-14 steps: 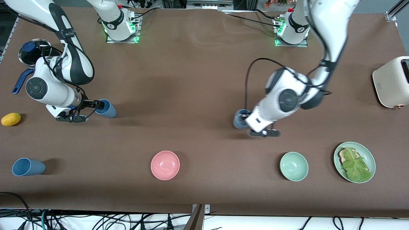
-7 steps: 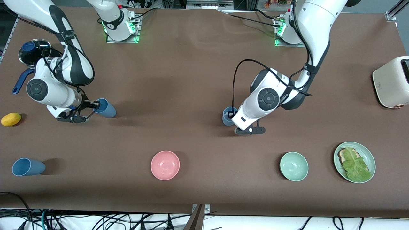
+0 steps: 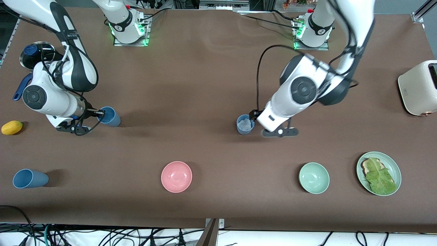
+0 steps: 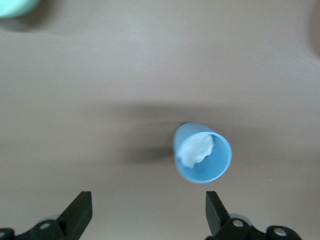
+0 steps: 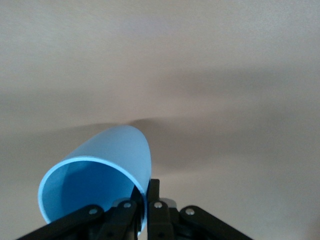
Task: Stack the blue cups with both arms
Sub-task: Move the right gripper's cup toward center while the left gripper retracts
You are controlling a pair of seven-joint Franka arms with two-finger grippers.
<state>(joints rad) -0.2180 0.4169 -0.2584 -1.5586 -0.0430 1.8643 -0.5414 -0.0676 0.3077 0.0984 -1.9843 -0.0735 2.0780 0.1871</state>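
Note:
A grey-blue cup [image 3: 245, 124] stands upright mid-table with something white inside; it also shows in the left wrist view [image 4: 202, 152]. My left gripper [image 3: 255, 115] hovers just beside it toward the left arm's end, open and empty, its fingers [image 4: 80, 217] wide apart. My right gripper [image 3: 98, 113] is shut on the rim of a sky-blue cup [image 3: 110, 117] and holds it tilted low over the table at the right arm's end. In the right wrist view the fingers [image 5: 152, 200] pinch that cup's wall [image 5: 100, 170].
A third blue cup [image 3: 30, 178] stands upright near the front edge. A pink bowl [image 3: 176, 176], a pale green bowl [image 3: 314, 178] and a green plate [image 3: 362, 160] of bread and lettuce line the front. A toaster [image 3: 419, 87], a yellow fruit [image 3: 12, 127] and a pot [image 3: 34, 56] sit at the ends.
My left gripper carried the grey-blue cup toward the middle, set it down, opened and drew back. My right gripper closed on its cup.

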